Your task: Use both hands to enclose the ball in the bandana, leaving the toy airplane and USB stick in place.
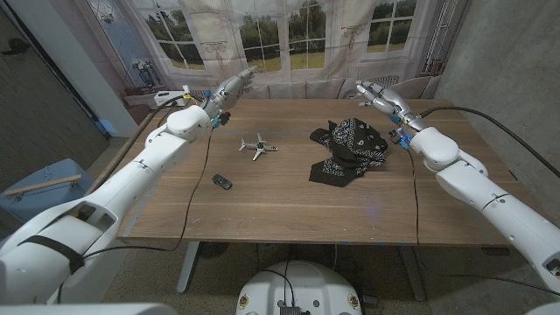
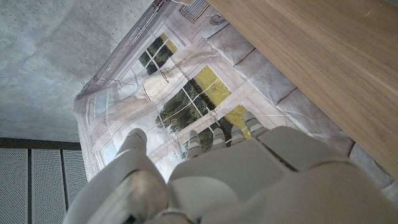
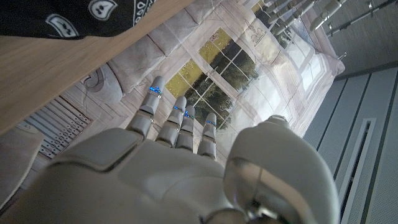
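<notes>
Left side first: the left hand (image 1: 229, 88) hovers up over the far left corner of the worktop (image 1: 280, 206), fingers stretched out and apart, nothing in them and nothing touched. From its own wrist camera the fingers (image 2: 214, 138) reach toward the painted window backdrop (image 2: 180, 99), with the worktop edge running alongside.

Moving across, the USB stick (image 1: 222, 181) lies near the front left of the worktop, and the toy airplane (image 1: 257, 146) sits a little farther back, both well apart from the cloth. They look undisturbed, as the task wants.

Now the middle right: the bandana (image 1: 347, 150) lies in a bunched, rumpled heap, black with a white pattern. I cannot see a ball anywhere, so my guess is that it sits under or inside those folds, but I cannot tell for certain. If it is in there, the wrapping looks mostly done; the bundle is loose, not gathered tight, so tidying may remain.

Over on the right, the right hand (image 1: 378, 94) hangs above the far edge, beyond the bandana and clear of it. Its fingers (image 3: 180, 121) are spread and straight, holding nothing, with a corner of the bandana visible on the wood nearby.
</notes>
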